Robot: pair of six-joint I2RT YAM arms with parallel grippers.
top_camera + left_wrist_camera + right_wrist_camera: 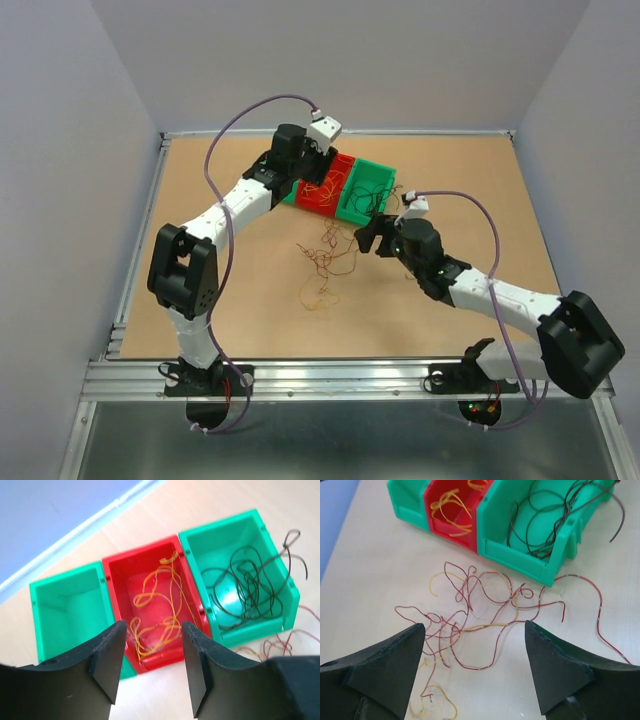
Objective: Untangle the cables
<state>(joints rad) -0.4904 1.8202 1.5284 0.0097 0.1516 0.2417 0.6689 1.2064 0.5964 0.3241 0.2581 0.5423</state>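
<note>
The left arm and right arm had white links and black joint housings, each trailing a purple cable. The left gripper was matte black.

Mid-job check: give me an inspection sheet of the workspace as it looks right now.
Surface: tan wooden tabletop, carrying three bins and loose wires.
Job's things: thin orange-yellow wires in the red plastic bin; thin black wires in the green plastic bin beside it, one end over the rim; dark red and yellow wire strands tangled on the table before the bins; second green bin empty.
Clutter: nothing seen.
Grippers: left gripper open, empty, above the red bin; right gripper open, empty, over the tangled strands.
Cables: purple arm cables arch above the arms, apart from the wires.
Surroundings: grey walls; aluminium rail at the near edge.
</note>
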